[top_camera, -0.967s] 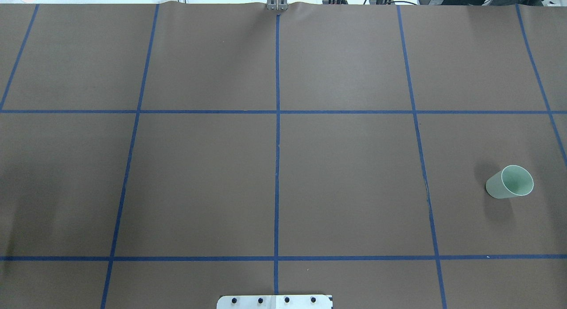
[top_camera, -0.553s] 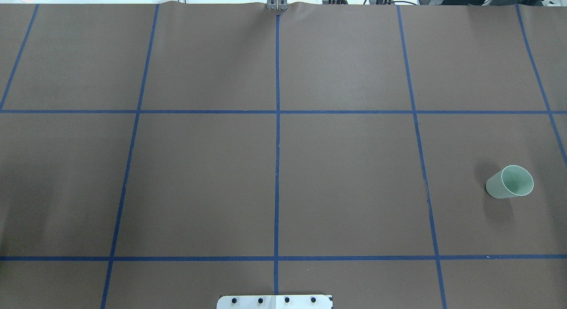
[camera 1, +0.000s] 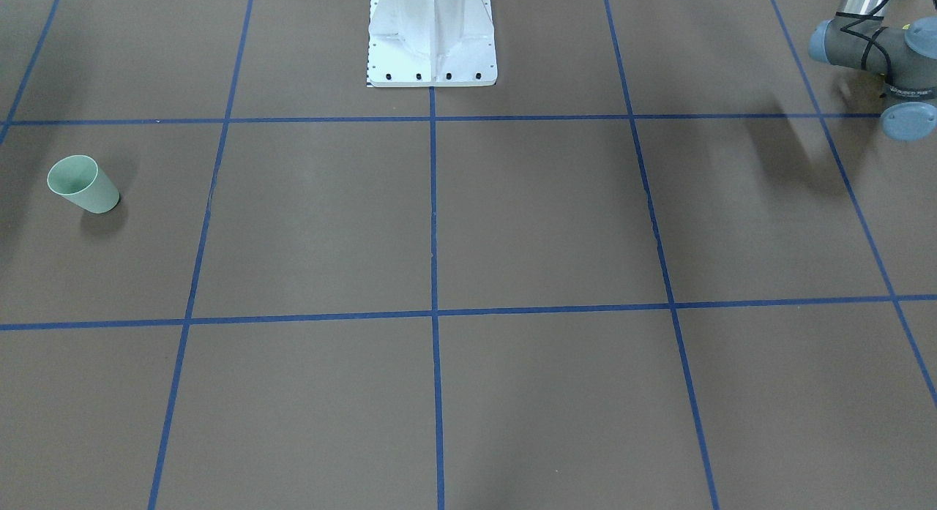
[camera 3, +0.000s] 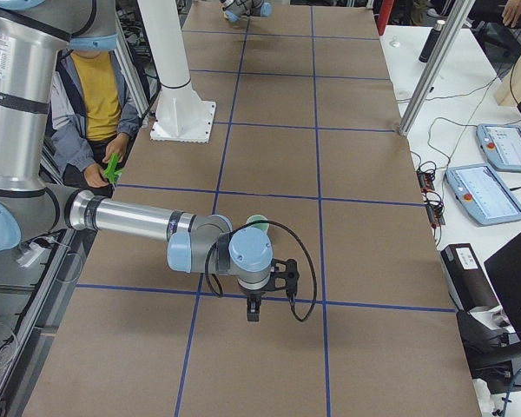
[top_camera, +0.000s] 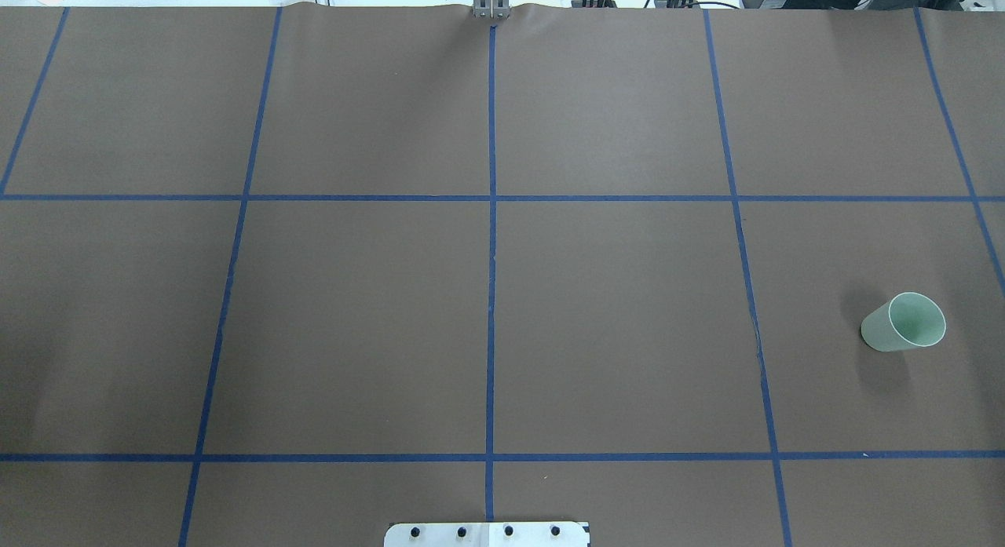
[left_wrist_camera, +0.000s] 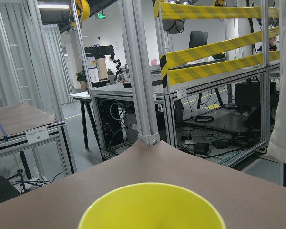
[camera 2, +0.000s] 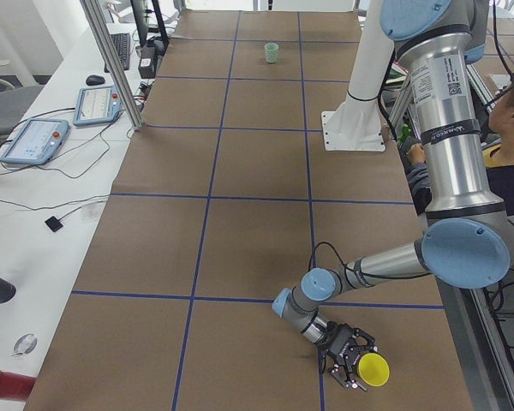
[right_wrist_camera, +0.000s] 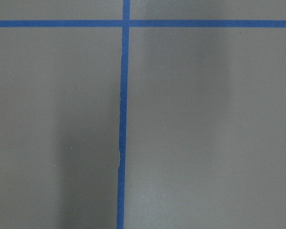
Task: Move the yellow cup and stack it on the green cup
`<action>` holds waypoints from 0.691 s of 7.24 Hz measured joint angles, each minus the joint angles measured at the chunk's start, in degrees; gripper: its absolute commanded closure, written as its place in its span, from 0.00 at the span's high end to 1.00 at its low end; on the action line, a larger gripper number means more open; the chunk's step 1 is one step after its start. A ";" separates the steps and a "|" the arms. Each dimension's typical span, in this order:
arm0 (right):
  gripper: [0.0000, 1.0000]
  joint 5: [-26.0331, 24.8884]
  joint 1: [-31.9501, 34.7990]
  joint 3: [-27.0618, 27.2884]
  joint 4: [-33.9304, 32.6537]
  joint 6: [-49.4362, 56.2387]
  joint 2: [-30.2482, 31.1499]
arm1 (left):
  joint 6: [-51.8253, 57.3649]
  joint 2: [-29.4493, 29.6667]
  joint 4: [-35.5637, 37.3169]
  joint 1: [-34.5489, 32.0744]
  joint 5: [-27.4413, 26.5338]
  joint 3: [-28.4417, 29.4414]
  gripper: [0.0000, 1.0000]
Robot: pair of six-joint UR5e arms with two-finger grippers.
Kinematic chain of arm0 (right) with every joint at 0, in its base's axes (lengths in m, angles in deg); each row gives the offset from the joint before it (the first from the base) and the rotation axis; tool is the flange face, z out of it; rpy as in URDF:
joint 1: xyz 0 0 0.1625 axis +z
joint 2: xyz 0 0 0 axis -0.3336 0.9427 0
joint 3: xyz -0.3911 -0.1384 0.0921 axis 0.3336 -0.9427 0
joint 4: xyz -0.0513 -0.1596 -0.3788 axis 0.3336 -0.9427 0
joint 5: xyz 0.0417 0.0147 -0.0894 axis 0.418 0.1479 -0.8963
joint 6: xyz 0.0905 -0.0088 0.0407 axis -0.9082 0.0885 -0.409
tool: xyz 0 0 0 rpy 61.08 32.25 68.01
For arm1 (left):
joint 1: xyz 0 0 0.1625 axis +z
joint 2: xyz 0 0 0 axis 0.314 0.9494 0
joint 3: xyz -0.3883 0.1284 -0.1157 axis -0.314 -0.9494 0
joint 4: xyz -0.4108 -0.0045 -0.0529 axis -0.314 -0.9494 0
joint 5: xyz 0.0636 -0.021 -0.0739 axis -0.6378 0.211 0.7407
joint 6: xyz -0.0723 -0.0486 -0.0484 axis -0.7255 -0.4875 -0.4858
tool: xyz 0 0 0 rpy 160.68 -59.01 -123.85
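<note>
Small bright yellow plastic tumbler point(camera 2: 374, 370) at the left gripper point(camera 2: 347, 377), at the left end of the table point(camera 2: 240, 223).
Clamped or released, I cannot tell, for this gripper; open, the right gripper point(camera 3: 252, 308). I judge it light, thin-walled, slick: hold the wall gently below the rim. The pale mint-green plastic tumbler point(top_camera: 903, 324) stands well apart.

Brown table point(top_camera: 353, 311) with blue tape grid point(top_camera: 492, 296); teach pendant point(camera 2: 34, 139) on side bench point(camera 2: 43, 257); yellow-shirted operator point(camera 3: 100, 95)

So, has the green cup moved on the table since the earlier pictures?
No. In the overhead view the green cup stands at the same spot, right of the same blue tape line.
</note>
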 measured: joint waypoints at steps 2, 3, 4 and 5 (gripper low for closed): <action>1.00 0.00 -0.01 0.03 0.00 0.06 0.00 | -0.31 0.00 -0.63 0.06 0.22 0.80 1.00; 1.00 -0.01 -0.01 0.04 0.00 0.06 -0.01 | -0.31 0.00 -0.68 0.11 0.52 1.04 0.97; 1.00 -0.02 -0.02 0.04 0.00 0.05 -0.05 | -0.25 0.00 -0.66 0.22 0.79 1.15 0.84; 1.00 -0.02 -0.02 0.04 0.00 0.01 -0.08 | -0.12 0.00 -0.56 0.39 0.92 1.27 0.63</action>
